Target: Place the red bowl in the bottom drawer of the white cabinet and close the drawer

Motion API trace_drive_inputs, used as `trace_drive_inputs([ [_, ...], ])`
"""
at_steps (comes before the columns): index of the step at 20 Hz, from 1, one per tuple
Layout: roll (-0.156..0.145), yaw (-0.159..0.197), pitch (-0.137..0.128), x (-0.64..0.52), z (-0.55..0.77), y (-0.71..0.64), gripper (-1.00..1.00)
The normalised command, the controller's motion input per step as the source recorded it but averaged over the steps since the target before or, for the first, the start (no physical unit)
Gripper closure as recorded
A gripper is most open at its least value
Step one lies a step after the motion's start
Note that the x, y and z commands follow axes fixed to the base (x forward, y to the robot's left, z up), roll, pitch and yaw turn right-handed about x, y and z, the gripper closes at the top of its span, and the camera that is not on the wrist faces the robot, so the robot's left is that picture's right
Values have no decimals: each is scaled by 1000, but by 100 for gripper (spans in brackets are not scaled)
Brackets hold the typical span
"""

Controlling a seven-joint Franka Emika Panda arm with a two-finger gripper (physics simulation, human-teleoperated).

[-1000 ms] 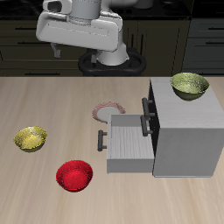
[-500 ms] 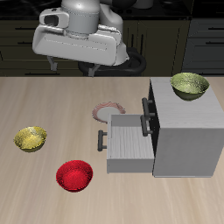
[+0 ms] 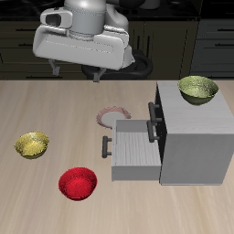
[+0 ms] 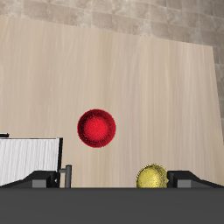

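The red bowl [image 3: 78, 183] [image 4: 96, 129] sits upright on the wooden table near its front edge, a short way from the pulled-out bottom drawer [image 3: 133, 152] [image 4: 31, 159] of the white cabinet [image 3: 196, 146]. The drawer tray holds nothing, and its dark bar handle faces the bowl's side. My gripper [image 3: 76, 71] [image 4: 114, 179] hangs high above the back of the table, far from the bowl. It is open, with nothing between its fingers [image 3: 57, 66].
An olive-green bowl [image 3: 198, 89] rests on the cabinet's flat top. A yellow bowl [image 3: 32, 144] [image 4: 152, 177] stands on the table beyond the red one. A faint pinkish ring [image 3: 113, 114] lies on the table behind the drawer.
Over the last second the arm has come slightly down and forward, then nearly held still. The bowls and the drawer have not moved.
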Motion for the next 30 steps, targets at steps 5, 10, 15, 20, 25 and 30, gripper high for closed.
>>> trace_drive_inputs([
  [5, 5, 2, -21, 118, 107, 42, -100],
  [10, 9, 22, 12, 261, -260, 58, -100],
  [15, -4, -10, 26, 189, -292, -12, -100],
  [20, 3, 0, 43, 128, -225, 9, -100],
  [25, 6, -14, 42, 62, -201, -48, -100],
  [30, -12, 29, 22, 38, -237, -115, -100],
])
